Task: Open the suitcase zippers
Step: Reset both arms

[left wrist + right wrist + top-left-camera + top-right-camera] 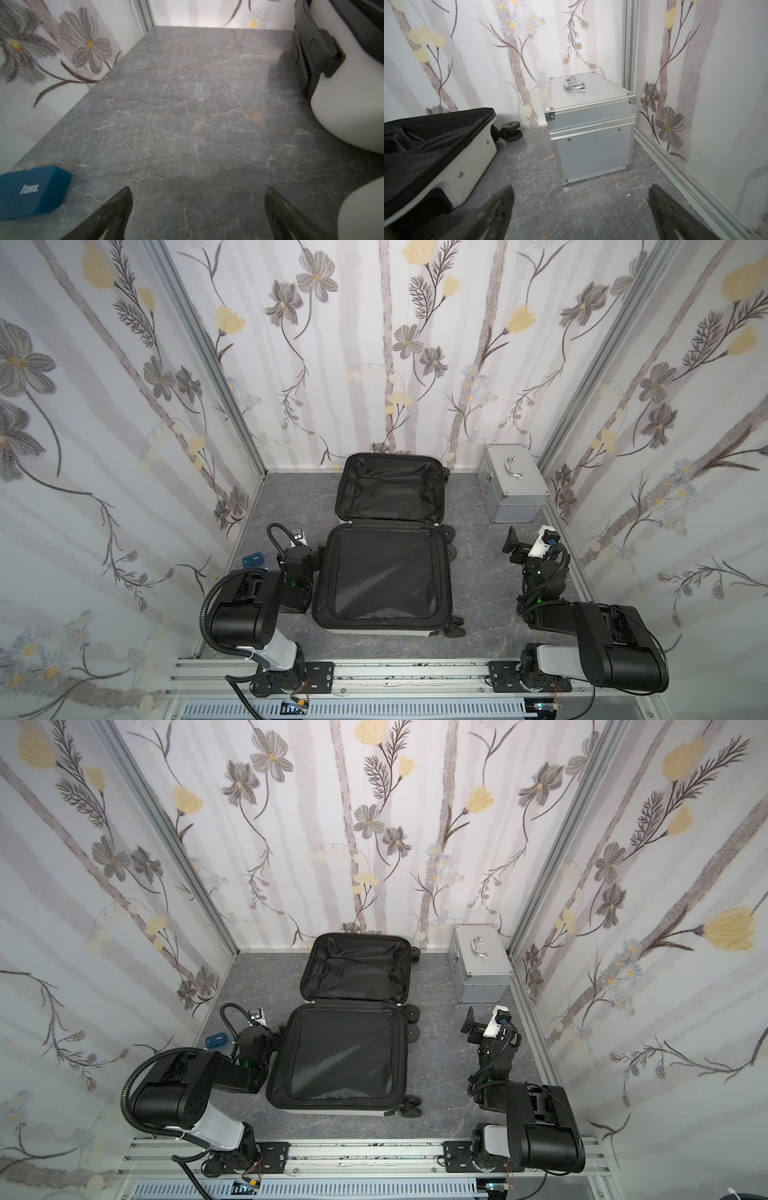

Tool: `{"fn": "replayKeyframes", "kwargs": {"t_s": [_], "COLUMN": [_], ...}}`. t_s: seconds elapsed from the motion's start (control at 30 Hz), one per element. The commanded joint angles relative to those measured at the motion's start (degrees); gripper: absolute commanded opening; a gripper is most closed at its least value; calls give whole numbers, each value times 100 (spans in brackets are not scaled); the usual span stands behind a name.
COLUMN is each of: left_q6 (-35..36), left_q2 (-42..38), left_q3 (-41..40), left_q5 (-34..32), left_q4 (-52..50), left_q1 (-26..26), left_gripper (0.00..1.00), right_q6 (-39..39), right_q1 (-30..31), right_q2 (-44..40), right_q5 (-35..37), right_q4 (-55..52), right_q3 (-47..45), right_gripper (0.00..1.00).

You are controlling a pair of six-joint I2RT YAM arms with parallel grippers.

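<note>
1. A blue box [253,560] lies at the far left of the grey marbled desk [478,572], close to the flowered side wall. The left wrist view shows white lettering on its lid.
2. The left tool [197,189] sits low over bare desk between the blue box and the suitcase. Its jaws are spread wide and hold nothing. In both top views it is just beside the left edge of the suitcase; whether it touches the shell cannot be told.
3. The suitcase [382,572] lies flat in the middle of the desk, opened out into two halves with the black lining facing up. The far half reaches the back wall and the near half lies towards the arm bases. Its black wheels [451,533] stick out on the right side.
4. The zippers [433,164] run as a black toothed band along the rim of each half and are undone, with the halves parted. The pulls cannot be made out.
5. The right tool [580,187] hangs over bare desk to the right of the suitcase, well apart from it, jaws wide and empty.
6. A silver case [513,483] with a chrome handle stands closed in the far right corner.
</note>
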Motion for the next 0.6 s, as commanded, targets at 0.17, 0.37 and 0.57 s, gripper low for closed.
{"fn": "replayKeyframes", "kwargs": {"t_s": [0.17, 0.37, 0.57], "left_q6": [-179, -185, -189], "left_q2": [54, 15, 10], "left_q3": [425, 445, 445], "left_q5": [96, 109, 113], "left_q4": [113, 16, -2], "left_q1": [59, 61, 61], "left_gripper": [100, 100, 100], "right_q6": [-211, -207, -211], "right_q1": [26, 30, 26], "right_q2": [69, 68, 68], "right_q5": [-353, -354, -355], "right_q4": [-181, -175, -174], "right_q3": [407, 403, 403], "right_gripper": [100, 100, 100]}}
